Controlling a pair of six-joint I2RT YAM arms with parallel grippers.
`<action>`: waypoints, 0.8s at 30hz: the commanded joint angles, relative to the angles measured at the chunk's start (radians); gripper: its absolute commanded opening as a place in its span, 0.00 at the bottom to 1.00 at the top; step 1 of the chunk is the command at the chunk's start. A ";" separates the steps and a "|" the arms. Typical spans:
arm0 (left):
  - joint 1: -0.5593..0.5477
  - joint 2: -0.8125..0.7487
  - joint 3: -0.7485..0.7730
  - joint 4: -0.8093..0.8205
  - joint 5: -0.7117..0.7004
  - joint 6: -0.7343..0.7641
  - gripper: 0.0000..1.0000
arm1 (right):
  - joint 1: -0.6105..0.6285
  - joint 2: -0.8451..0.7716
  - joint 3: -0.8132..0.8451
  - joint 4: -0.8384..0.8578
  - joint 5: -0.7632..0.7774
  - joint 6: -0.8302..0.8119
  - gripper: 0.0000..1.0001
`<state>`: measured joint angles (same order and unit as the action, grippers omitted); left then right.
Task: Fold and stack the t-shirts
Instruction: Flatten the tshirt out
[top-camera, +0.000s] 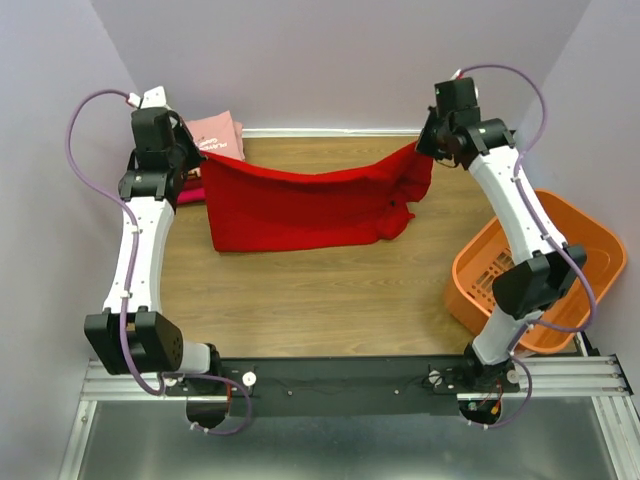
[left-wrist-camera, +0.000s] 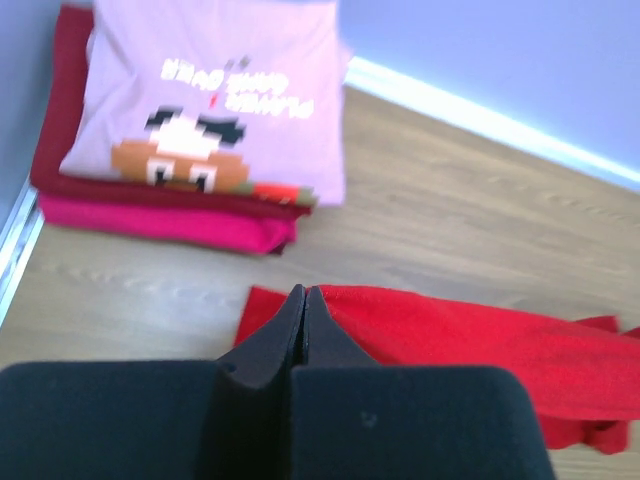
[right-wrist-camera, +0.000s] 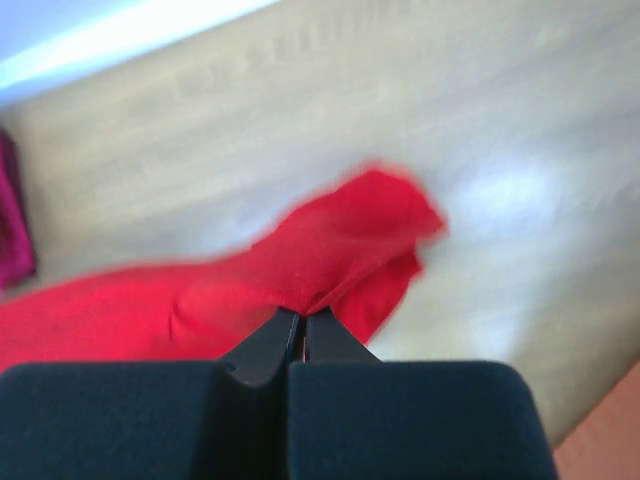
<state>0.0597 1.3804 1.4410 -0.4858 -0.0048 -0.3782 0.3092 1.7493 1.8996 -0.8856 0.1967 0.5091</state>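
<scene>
Reaching forward, left pincer (left-wrist-camera: 303, 292), right pincer (right-wrist-camera: 301, 316) pinching red t-shirt (top-camera: 300, 205)

My fingers (left-wrist-camera: 285, 335) are black; the cloth t-shirt (top-camera: 300, 210) is plain bright red. The pink tee (left-wrist-camera: 215, 100) bears a pixel print.

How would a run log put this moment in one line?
red shirt: top edge held up, stretched wide | left fingers: shut on it | right fingers: shut on it | folded stack: back left, pink shirt on top
</scene>
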 joint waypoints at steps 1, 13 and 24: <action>0.006 -0.030 0.117 0.030 0.046 -0.021 0.00 | -0.018 0.027 0.186 -0.019 0.110 -0.056 0.00; 0.009 -0.119 0.355 0.165 0.040 -0.070 0.00 | -0.022 -0.040 0.507 0.111 0.302 -0.176 0.00; 0.009 -0.358 0.325 0.257 -0.061 -0.062 0.00 | -0.022 -0.278 0.438 0.278 0.265 -0.238 0.01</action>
<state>0.0601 1.0973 1.7710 -0.2928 0.0086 -0.4469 0.2928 1.5402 2.3455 -0.6956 0.4503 0.3046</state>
